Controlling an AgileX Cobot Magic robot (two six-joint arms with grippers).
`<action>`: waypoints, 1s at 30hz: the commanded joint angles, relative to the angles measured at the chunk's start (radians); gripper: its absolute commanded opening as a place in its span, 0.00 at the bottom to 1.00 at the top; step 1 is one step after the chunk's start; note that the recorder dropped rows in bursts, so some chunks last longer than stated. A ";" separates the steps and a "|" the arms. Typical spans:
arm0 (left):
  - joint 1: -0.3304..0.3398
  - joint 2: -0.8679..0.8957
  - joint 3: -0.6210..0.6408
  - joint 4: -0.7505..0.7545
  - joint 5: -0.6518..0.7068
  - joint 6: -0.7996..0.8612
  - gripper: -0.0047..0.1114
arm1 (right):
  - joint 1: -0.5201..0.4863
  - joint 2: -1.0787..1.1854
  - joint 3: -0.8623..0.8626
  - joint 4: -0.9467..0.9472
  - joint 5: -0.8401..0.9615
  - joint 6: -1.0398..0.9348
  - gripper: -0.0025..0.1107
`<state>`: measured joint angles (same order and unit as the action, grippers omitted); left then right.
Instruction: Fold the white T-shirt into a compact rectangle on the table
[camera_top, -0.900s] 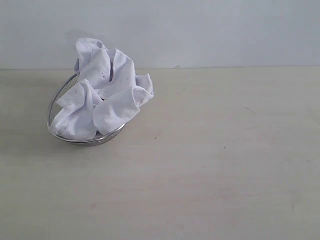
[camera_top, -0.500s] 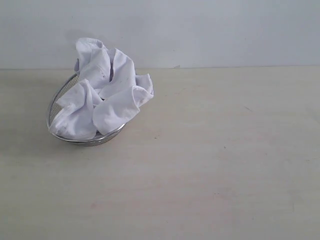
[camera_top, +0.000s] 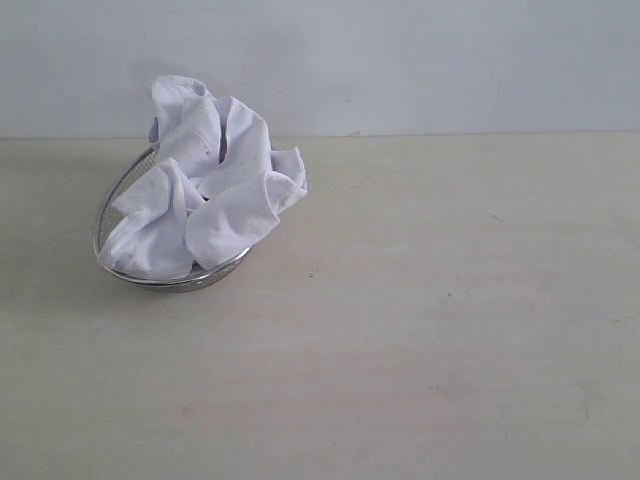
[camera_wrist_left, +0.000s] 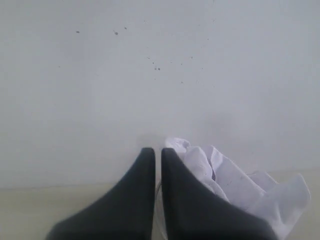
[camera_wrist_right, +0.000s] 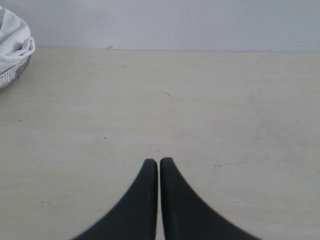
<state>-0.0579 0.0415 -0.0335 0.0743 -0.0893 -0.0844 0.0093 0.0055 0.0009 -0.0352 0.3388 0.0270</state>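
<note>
"Over at the left of the pale beige wood-grain table (camera_top: 420, 330), what's that heap?"
"The crumpled white cotton T-shirt (camera_top: 205, 185), bunched in the round silver wire-mesh basket (camera_top: 178, 284); no long axis to read."
"Which arm is nearer?"
"The left gripper (camera_wrist_left: 158, 155), I judge: pinched empty, with the cloth just beyond it. The right gripper (camera_wrist_right: 159, 165), clenched on nothing, sits well apart."

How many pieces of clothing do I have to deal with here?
1, as far as shows: a crumpled white cotton T-shirt heaped in the round silver wire-mesh basket at the left rear of the beige wooden table. Anything beneath it would be hidden.
</note>
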 joint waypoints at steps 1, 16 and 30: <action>0.006 0.132 -0.059 -0.015 0.016 -0.024 0.08 | 0.002 -0.006 -0.001 -0.001 -0.005 -0.004 0.02; 0.006 0.563 -0.217 -0.011 -0.209 -0.355 0.08 | 0.002 -0.006 -0.001 -0.001 -0.005 -0.004 0.02; -0.035 1.093 -0.516 0.938 -0.355 -1.038 0.08 | 0.002 -0.006 -0.001 -0.001 -0.005 -0.004 0.02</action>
<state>-0.0887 1.0339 -0.4926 0.9425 -0.4317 -1.0726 0.0093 0.0055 0.0009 -0.0352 0.3388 0.0270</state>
